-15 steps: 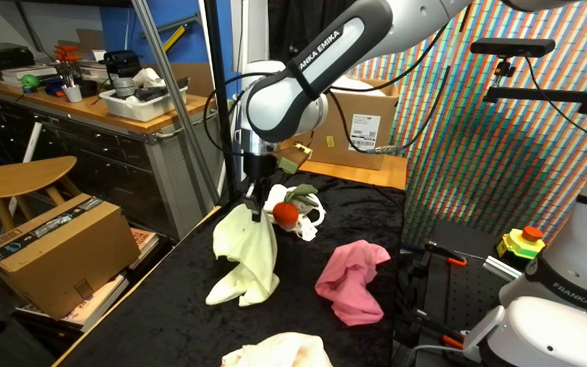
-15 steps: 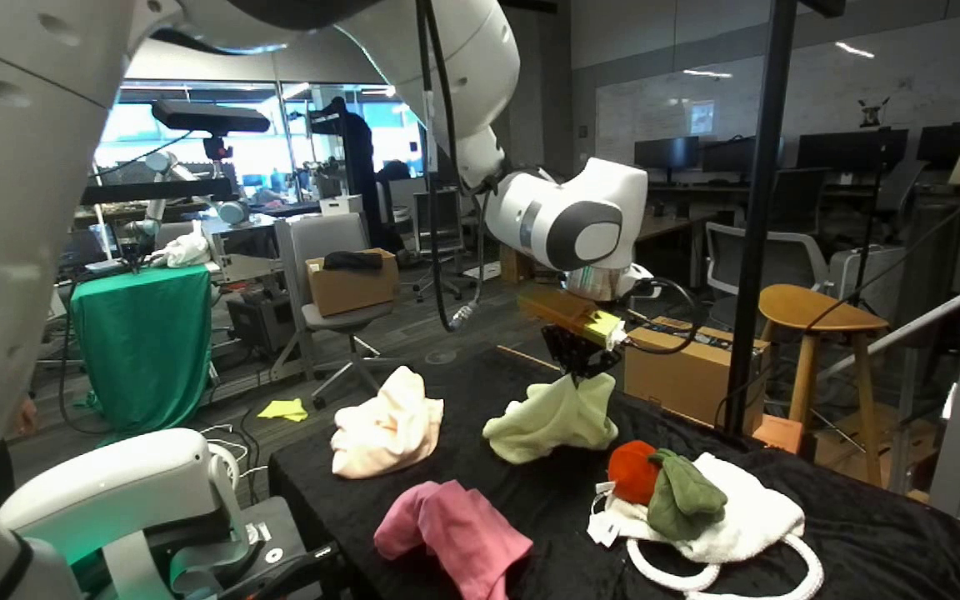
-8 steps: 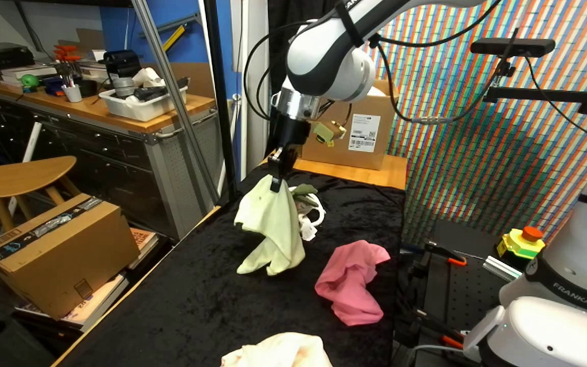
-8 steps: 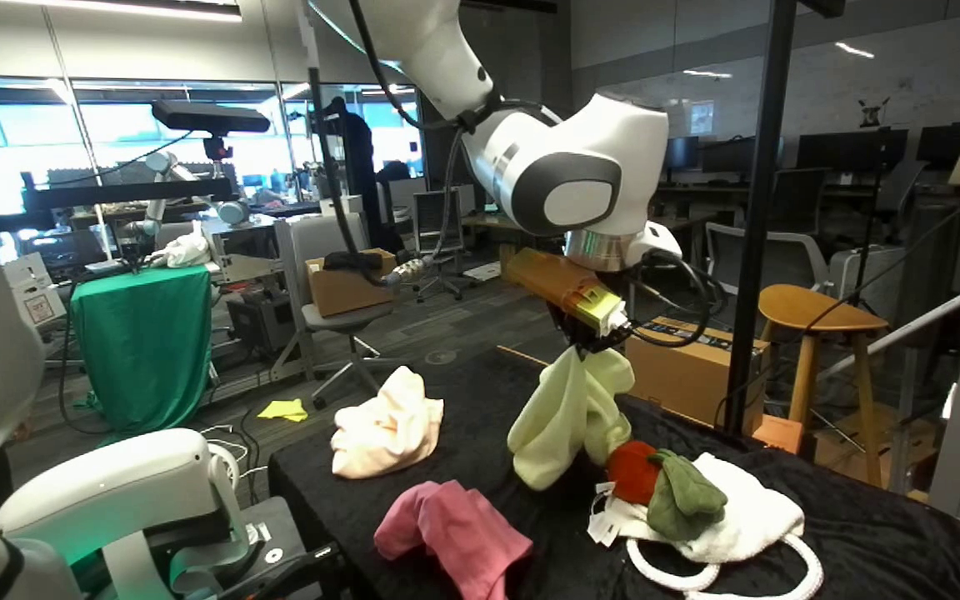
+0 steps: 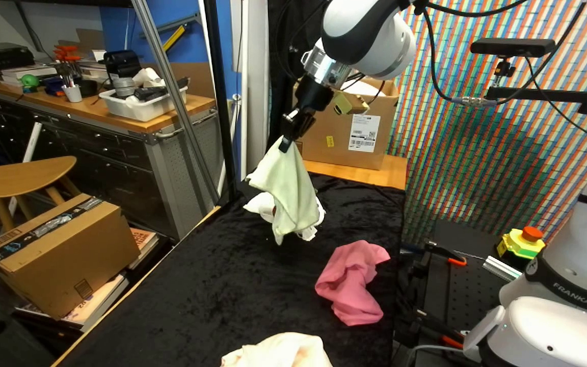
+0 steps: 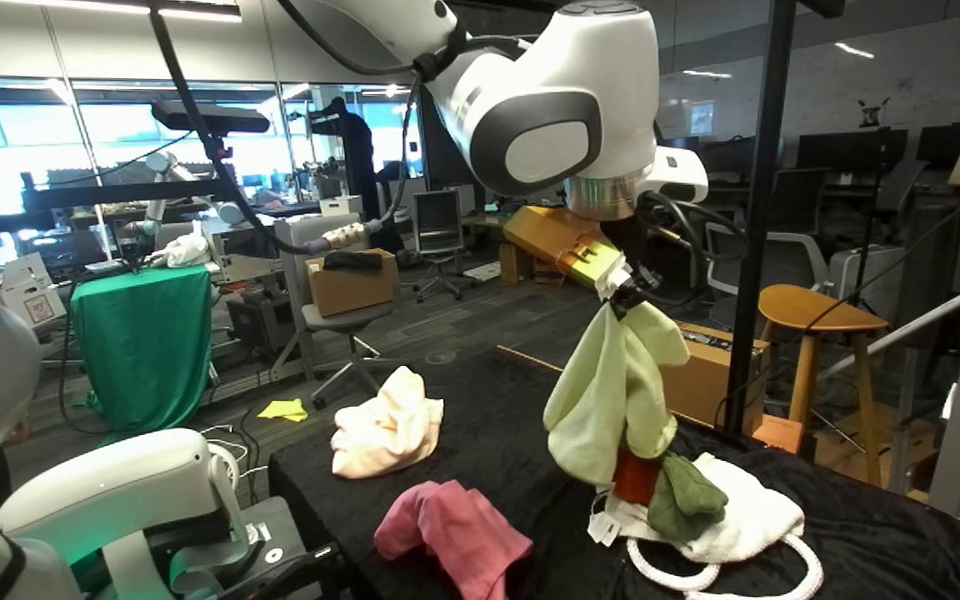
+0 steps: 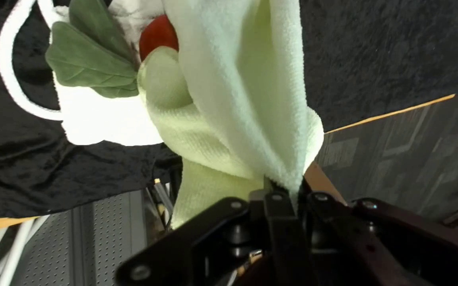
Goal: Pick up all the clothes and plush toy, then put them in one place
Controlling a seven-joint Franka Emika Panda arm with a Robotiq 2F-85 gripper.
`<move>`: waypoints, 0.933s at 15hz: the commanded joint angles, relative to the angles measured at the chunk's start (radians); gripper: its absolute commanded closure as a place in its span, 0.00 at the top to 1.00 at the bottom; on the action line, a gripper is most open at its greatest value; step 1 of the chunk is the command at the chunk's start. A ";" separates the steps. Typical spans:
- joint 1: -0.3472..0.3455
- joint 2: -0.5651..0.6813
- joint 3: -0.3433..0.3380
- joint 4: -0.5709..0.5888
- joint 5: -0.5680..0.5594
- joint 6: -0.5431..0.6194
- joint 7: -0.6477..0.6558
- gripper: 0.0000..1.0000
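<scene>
My gripper [image 5: 286,145] is shut on a pale green cloth [image 5: 288,188], which hangs from the fingertips. In an exterior view the cloth [image 6: 601,400] hangs in front of a red plush toy [image 6: 637,479] with green leaves [image 6: 684,497], partly hiding it. The toy lies on a white fabric item [image 6: 751,512] with rope loops. In the wrist view the cloth [image 7: 229,99] covers part of the red toy [image 7: 158,36]. A pink cloth [image 5: 352,283] and a peach cloth [image 6: 388,425] lie crumpled on the black-covered table [image 5: 212,295].
A cardboard box [image 5: 347,127] stands behind the table's far end. A black post [image 6: 755,250] rises near the table edge, with another cardboard box [image 5: 64,250] and a stool [image 5: 23,176] beyond it. A red emergency button [image 5: 532,234] sits by the robot base.
My gripper has lifted the green cloth off the table and carried it over toward the red toy and white fabric item. The pink and peach cloths have not moved.
</scene>
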 commanded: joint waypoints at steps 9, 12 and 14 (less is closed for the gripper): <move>0.037 0.003 -0.080 -0.086 -0.286 0.242 0.389 0.36; 0.035 0.005 -0.091 -0.090 -0.362 0.235 0.465 0.58; 0.035 0.006 -0.096 -0.090 -0.406 0.224 0.510 0.73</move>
